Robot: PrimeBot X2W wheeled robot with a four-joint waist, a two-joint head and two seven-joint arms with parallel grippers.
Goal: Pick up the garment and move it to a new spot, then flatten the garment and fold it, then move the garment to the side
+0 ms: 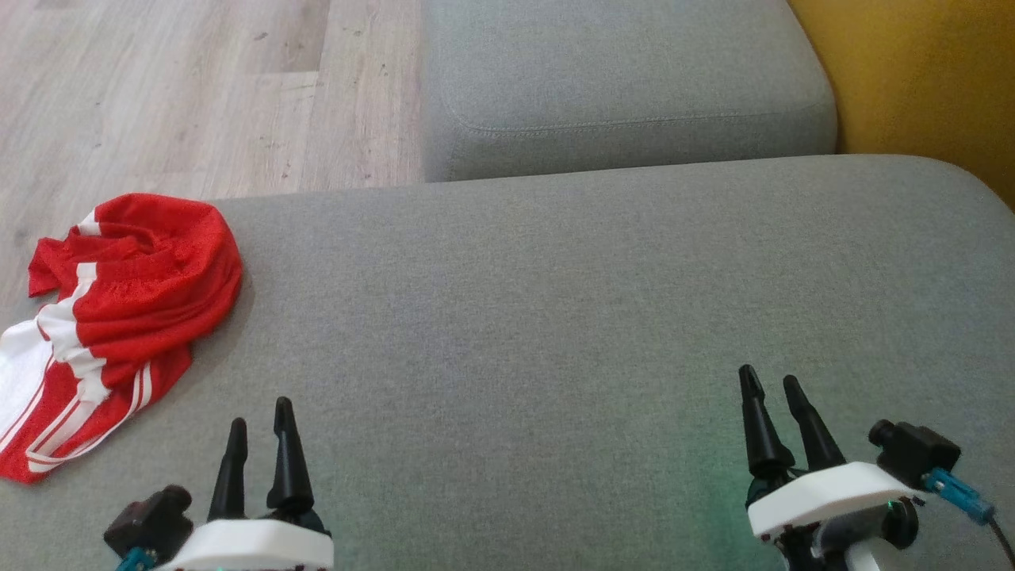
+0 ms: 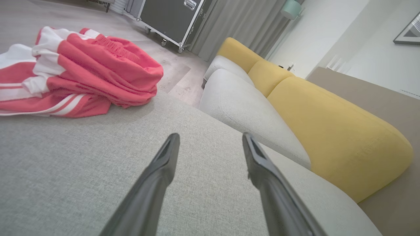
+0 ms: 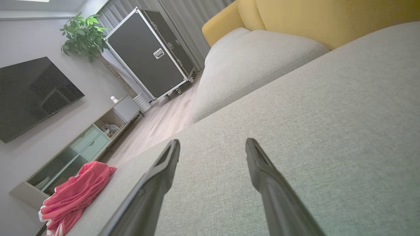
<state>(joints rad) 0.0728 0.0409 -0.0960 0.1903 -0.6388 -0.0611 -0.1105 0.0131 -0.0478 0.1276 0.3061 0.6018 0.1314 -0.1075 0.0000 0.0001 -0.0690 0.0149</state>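
The left gripper [image 1: 260, 414], at the lower left of the head view, has its fingers parted and empty. Near it, up and to the left, the crumpled red-and-white garment [image 1: 135, 293] lies at the sofa seat's [image 1: 555, 317] left edge, its length running up the frame. The right gripper [image 1: 768, 376], likewise parted and empty, is well apart at the lower right, so the left arm is nearer.

Two grey seat cushions [image 1: 555, 317]. One red and white garment [image 1: 135, 285], at the left edge of the nearer cushion. Two claws: one left claw [image 1: 260, 411], one right claw [image 1: 767, 374]. One black wheeled case [image 3: 147, 55], one potted plant [image 3: 83, 34], one television [image 3: 32, 95], one low cabinet [image 3: 82, 144].
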